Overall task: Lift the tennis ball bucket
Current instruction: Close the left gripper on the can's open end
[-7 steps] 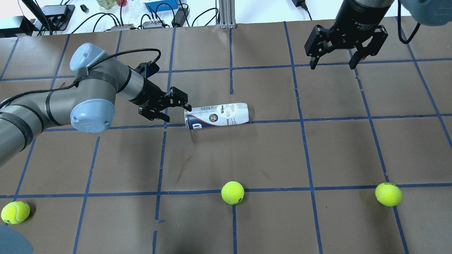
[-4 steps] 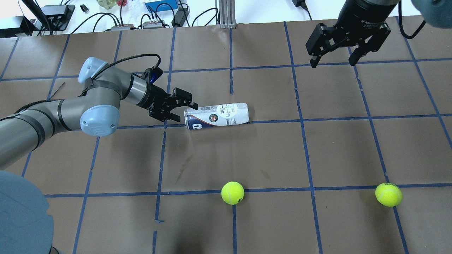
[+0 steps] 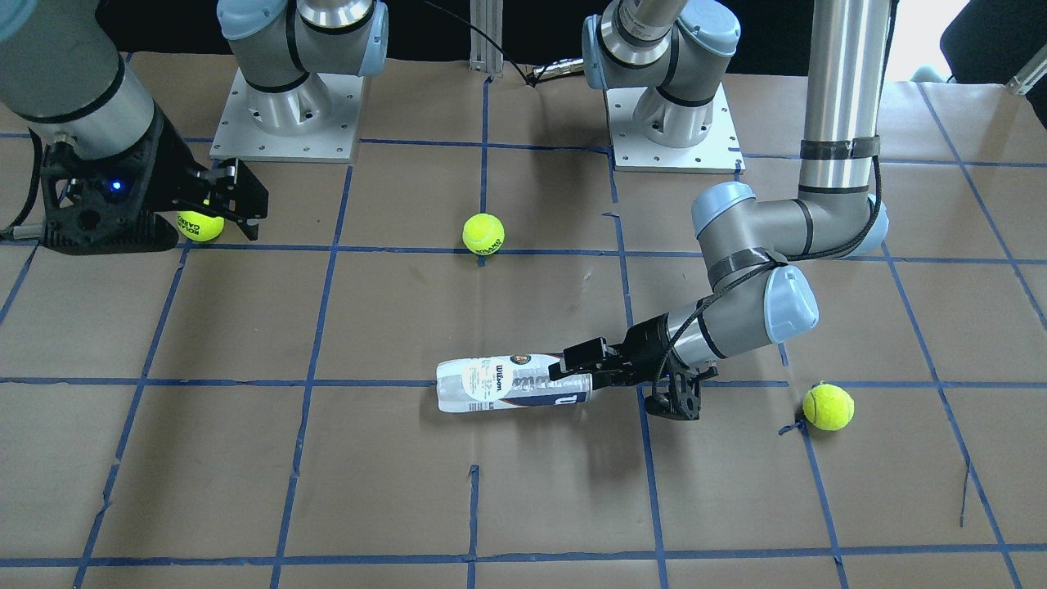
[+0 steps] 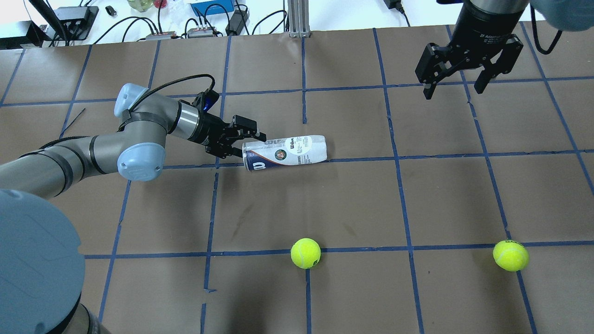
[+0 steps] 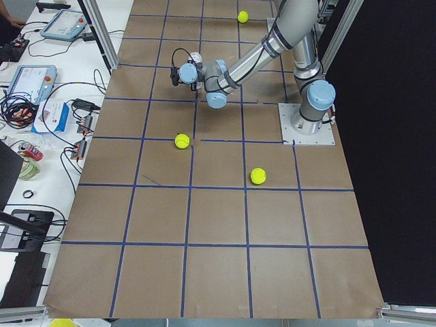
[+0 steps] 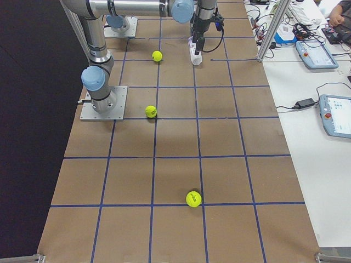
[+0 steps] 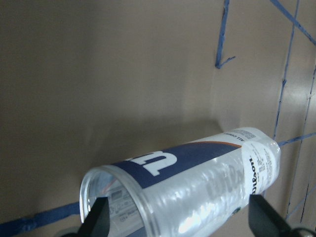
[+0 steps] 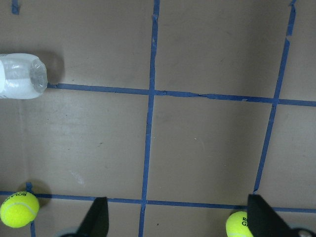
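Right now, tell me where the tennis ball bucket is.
Overhead, the tennis ball bucket lies on its side near the middle of the table, on a blue tape line, open end at the left gripper.

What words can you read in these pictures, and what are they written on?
"Wilson": on the white label of the tennis ball bucket.
"W": big white logo on the bucket's dark-blue band.
White print on the body above the right gripper: too small to read.
Black print on the tennis ball: too blurred to read for sure.
Fine print on the bucket's label: too small to read.
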`<state>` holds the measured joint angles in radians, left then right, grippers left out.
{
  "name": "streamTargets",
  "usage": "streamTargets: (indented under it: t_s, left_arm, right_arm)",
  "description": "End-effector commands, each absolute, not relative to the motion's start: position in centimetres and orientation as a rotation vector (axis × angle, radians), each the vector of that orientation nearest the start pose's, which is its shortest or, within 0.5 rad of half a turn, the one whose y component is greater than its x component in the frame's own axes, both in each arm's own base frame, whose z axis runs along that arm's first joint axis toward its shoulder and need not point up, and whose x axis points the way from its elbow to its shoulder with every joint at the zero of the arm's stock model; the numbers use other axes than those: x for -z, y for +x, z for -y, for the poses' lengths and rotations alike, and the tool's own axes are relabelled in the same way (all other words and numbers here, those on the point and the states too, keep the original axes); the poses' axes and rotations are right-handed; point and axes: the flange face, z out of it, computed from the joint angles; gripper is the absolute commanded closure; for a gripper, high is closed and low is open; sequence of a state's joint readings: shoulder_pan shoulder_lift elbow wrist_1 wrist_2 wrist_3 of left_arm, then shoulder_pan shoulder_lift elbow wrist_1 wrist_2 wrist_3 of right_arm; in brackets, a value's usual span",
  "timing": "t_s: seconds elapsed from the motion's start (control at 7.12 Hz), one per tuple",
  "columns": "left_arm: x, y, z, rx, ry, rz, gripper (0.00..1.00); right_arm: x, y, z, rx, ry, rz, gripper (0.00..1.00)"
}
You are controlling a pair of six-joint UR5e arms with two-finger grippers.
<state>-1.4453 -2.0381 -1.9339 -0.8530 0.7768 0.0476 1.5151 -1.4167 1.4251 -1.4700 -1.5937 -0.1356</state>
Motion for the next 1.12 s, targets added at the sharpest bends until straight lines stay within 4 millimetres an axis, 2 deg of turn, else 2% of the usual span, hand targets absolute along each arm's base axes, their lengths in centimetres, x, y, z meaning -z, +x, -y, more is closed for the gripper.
streamTargets:
  t_s: [0.0, 0.28, 0.42, 0.56, 0.7, 0.98]
  left_arm:
    - [-17.1, -13.7, 56.8, 0.063, 0.168, 2.32, 0.12]
    - [-17.8, -13.9, 56.8, 0.066, 0.193, 2.321, 0.44]
    - [-18.4, -14.0, 57.0, 0.076, 0.245, 2.316, 0.61]
    - [-18.8, -14.2, 57.0, 0.077, 0.255, 2.293, 0.89]
    - [-19.7, -14.5, 57.1, 0.068, 0.263, 2.252, 0.92]
    - [-24.0, -14.6, 57.1, 0.098, 0.473, 2.221, 0.92]
  right_arm:
    - [-46.6, 9.2, 56.0, -0.169, -0.121, -3.192, 0.0]
    - [-46.2, 8.8, 56.6, -0.171, -0.107, -3.176, 0.0]
    - [-47.2, 8.6, 56.4, -0.147, -0.1, -3.167, 0.0]
    - [-48.0, 8.7, 56.4, -0.128, -0.134, -3.154, 0.0]
    - [-48.6, 9.0, 55.6, -0.117, -0.15, -3.169, 0.0]
    - [-48.6, 8.7, 55.5, -0.117, -0.136, -3.169, 0.0]
